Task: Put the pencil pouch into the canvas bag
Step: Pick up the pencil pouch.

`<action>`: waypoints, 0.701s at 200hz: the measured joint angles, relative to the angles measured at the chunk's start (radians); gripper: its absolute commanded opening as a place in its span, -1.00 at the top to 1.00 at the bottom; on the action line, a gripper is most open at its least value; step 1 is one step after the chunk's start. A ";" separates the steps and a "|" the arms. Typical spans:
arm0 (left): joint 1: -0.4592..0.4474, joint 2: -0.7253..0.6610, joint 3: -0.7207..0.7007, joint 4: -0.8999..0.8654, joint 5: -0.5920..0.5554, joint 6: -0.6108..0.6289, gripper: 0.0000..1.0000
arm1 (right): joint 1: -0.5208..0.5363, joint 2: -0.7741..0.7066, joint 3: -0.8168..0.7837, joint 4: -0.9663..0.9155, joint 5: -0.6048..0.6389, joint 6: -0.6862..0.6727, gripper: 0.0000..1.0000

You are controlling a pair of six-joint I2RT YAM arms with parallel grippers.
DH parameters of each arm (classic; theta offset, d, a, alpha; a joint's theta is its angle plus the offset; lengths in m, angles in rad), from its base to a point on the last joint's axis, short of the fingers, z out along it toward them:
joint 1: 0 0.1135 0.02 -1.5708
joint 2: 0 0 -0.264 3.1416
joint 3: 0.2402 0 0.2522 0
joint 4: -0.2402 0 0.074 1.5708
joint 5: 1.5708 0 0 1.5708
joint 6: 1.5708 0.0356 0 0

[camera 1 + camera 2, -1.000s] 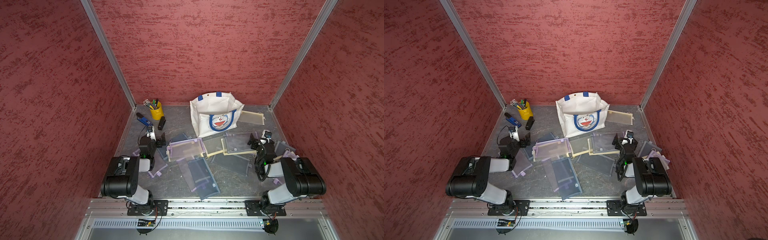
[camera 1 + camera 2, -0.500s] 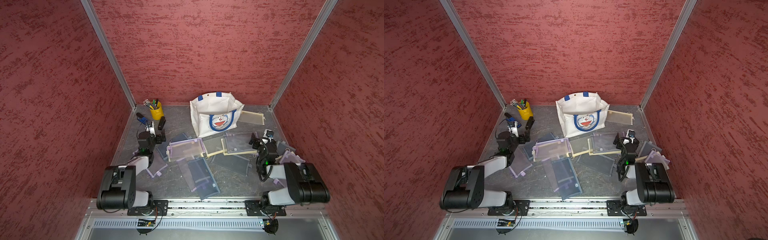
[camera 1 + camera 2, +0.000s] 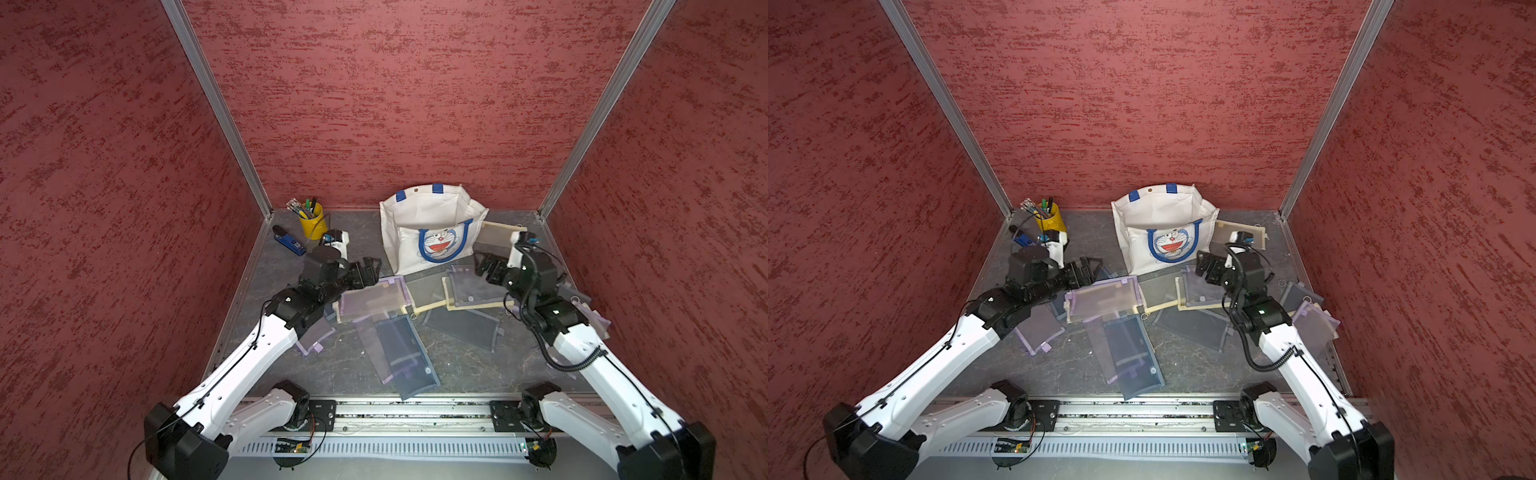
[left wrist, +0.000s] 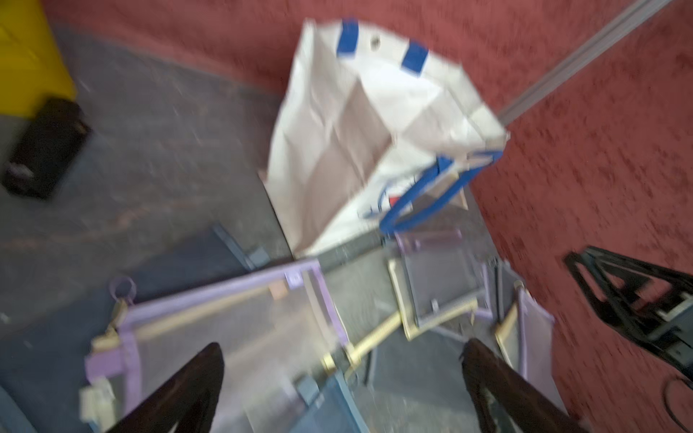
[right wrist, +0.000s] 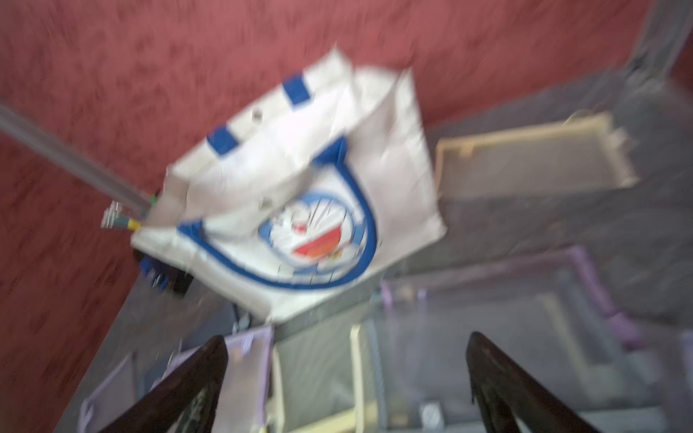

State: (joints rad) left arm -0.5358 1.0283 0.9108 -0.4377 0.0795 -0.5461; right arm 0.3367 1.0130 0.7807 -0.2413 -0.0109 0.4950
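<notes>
The white canvas bag point(image 3: 432, 232) point(image 3: 1163, 239) with blue handles and a cat face stands open at the back middle, blurred in both wrist views point(image 4: 375, 131) point(image 5: 318, 210). Several flat mesh pencil pouches lie spread in front of it: a purple-trimmed one point(image 3: 372, 299) point(image 3: 1102, 299) point(image 4: 225, 322), beige-trimmed ones point(image 3: 469, 286) point(image 5: 318, 375) and a blue one point(image 3: 403, 353). My left gripper point(image 3: 372, 268) point(image 4: 343, 354) hovers open over the purple pouch's far edge, left of the bag. My right gripper point(image 3: 484, 266) point(image 5: 347, 345) hovers open over the beige pouches, right of the bag. Neither holds anything.
A yellow pen cup point(image 3: 311, 224) and a blue device point(image 3: 289, 242) sit at the back left. A small black object point(image 4: 45, 150) lies near the cup. Another beige pouch point(image 3: 498, 237) lies right of the bag. Red walls close in three sides.
Both arms have unfolded and reached forward and inward, bringing the grippers over the pouches near the bag. Both grippers stayed open. No pouch has moved.
</notes>
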 measured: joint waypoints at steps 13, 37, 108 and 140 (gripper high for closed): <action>-0.049 0.000 -0.045 -0.056 0.061 -0.074 -0.99 | 0.063 0.073 0.001 -0.087 -0.060 0.051 -0.98; -0.084 -0.018 -0.124 -0.125 0.158 -0.191 -0.99 | 0.161 0.161 0.002 -0.197 -0.161 0.123 -0.98; -0.105 -0.318 -0.475 -0.060 0.313 -0.525 -0.81 | 0.304 0.347 0.032 -0.219 -0.410 0.167 -0.98; -0.173 -0.362 -0.562 0.006 0.274 -0.632 -0.68 | 0.319 0.408 0.028 -0.180 -0.483 0.156 -0.97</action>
State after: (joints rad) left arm -0.7086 0.6666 0.3489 -0.4316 0.3534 -1.1778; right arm 0.6552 1.4208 0.8085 -0.4217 -0.4934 0.6514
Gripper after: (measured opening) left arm 0.863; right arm 0.989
